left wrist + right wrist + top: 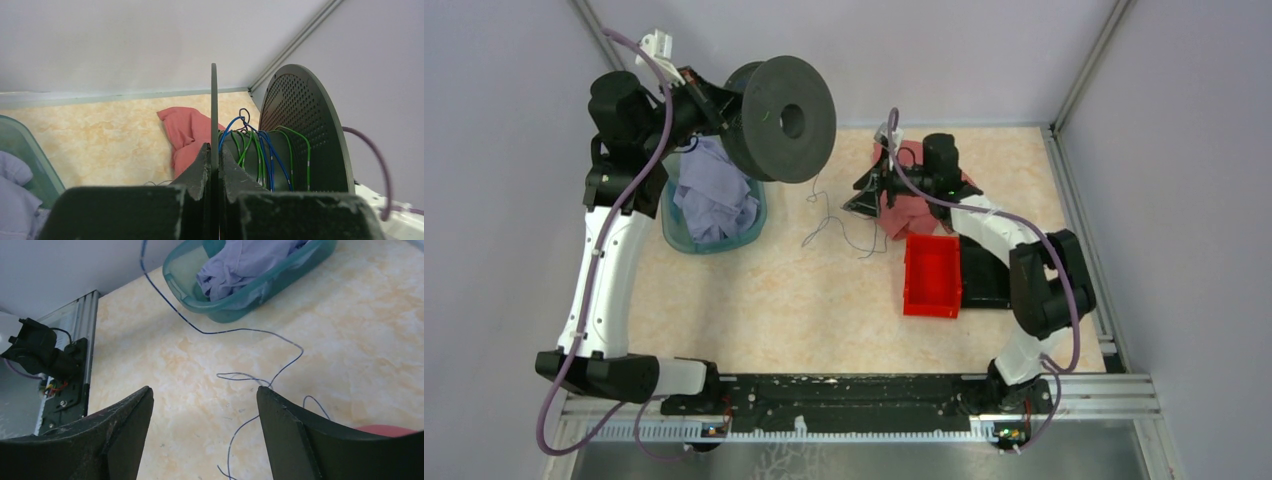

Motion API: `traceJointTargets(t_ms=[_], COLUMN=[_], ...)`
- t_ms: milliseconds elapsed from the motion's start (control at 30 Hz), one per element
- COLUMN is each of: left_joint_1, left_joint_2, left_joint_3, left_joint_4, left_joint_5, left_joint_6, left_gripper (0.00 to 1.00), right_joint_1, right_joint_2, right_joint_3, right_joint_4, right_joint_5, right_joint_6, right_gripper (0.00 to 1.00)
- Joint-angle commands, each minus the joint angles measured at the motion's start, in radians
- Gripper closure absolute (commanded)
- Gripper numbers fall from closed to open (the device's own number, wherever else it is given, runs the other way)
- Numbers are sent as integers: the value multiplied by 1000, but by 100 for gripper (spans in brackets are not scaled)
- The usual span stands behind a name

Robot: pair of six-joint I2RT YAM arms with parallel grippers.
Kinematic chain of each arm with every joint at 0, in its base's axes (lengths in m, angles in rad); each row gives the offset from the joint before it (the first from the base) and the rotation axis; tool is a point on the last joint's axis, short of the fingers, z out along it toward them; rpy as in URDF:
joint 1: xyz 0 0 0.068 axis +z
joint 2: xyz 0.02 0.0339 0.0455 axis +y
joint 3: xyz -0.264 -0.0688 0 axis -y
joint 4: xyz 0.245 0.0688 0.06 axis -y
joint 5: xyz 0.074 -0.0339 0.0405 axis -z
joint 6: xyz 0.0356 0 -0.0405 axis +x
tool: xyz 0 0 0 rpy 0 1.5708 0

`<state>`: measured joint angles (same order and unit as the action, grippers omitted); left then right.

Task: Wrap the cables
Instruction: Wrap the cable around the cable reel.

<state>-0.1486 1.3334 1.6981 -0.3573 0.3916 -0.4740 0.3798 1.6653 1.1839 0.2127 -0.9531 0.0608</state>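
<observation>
Right hand open over loose cables

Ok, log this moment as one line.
left end effector: shut on spool, raised | right end effector: open over table | cable: loose loops on table

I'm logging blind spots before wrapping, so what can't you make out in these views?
Top view: cable too thin to trace up to the spool.
Right wrist view: the cable runs off the top and bottom edges, one end unseen.
Left wrist view: left gripper hides the spool's lower part.
Top view: right arm covers part of the pink cloth.
</observation>
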Motion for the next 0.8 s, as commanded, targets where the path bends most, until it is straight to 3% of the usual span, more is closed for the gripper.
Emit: traceJointTargets(t_ms=[0,167,467,767], left_joint_1=[-18,-34,-39,-39], left_joint_2=[-23,-18,-22,-23], left_joint_3=[20,21,19,7], left_joint_4=[95,93,96,98], left_joint_5=[79,99,116,118], left_joint_6=[-78,-97,-109,-104], left_gripper=[100,100,100,100], right_joint_1=[29,38,48,65], right_joint_2=[103,201,343,465], right_joint_3=[-8,55,193,379], right_joint_4=[300,265,62,-94], right_joint_5=[-37,-2,141,158], right_joint_6=[154,209,119,55], right_gripper=[24,25,28,30])
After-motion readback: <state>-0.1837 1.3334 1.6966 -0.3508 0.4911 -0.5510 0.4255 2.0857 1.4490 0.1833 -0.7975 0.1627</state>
